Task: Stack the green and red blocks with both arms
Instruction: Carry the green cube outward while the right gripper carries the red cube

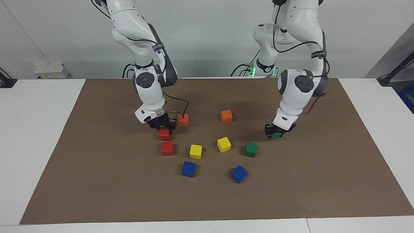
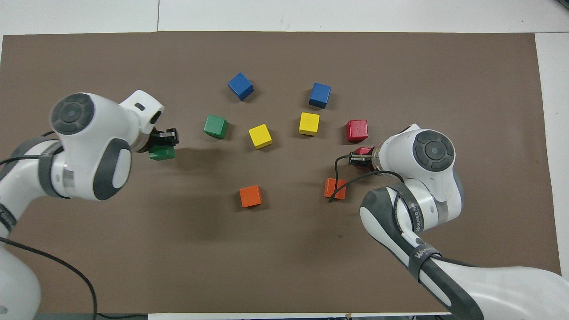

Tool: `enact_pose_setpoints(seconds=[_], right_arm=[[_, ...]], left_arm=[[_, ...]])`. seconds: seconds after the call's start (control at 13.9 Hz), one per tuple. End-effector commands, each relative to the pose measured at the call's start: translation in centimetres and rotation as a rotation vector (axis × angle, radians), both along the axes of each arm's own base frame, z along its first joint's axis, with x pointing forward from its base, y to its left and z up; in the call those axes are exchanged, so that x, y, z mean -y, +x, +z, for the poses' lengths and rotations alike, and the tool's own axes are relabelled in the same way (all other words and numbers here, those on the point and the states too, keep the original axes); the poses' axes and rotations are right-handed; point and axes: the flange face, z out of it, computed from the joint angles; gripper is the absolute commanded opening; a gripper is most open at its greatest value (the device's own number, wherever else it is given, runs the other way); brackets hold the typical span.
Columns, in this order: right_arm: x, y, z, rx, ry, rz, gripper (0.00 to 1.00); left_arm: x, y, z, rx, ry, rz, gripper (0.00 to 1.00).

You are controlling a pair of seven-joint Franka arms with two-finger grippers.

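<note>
You see two orange cubes (image 1: 182, 120) nearest the robots. The right pincer (image 1: 164, 128) is clenched on a red block (image 1: 164, 134), square to the tabletop (image 1: 97, 161); the left pincer (image 1: 275, 133) grips a tilted green block (image 1: 276, 136). Farther out lie a second red block (image 1: 167, 148), yellow cubes (image 1: 195, 151), a second green block (image 1: 250, 149), then blue cubes (image 1: 188, 169).

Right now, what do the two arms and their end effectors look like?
Both are glossy white jointed arms with dark grey joint covers and round grey caps. Black cables run along each, and dark bands printed with white lettering wrap the links. The left end effector and the right end effector are small, black and two-fingered, each on a white wrist block. Green lights glow at the left arm's base.
</note>
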Motion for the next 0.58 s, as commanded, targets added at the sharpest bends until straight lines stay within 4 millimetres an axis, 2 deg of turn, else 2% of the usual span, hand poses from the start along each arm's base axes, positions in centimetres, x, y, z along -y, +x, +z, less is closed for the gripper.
enact_pose_setpoints(seconds=[0.0,0.07,0.22,0.36,0.5], right_arm=[[5.0,3.9,6.0,-0.014,-0.018,0.082,0.00],[8.1,5.2,7.6,-0.010,-0.021,0.131,0.00],[14.5,6.2,8.1,0.018,-0.029,0.216,0.00],[18.2,5.8,7.7,0.015,-0.035,0.269,0.00],[19.9,4.7,6.0,0.018,-0.040,0.269,0.00]], left_arm=[[-9.8,-0.5,0.2,-0.011,0.005,-0.065,0.00],[-13.8,-0.8,0.1,-0.007,0.008,-0.080,0.00],[-18.4,-1.5,-0.1,0.001,0.012,-0.084,0.00],[-19.8,-1.9,-1.4,0.015,0.017,-0.064,0.00],[-20.1,-2.3,-3.2,0.035,0.021,-0.057,0.00]])
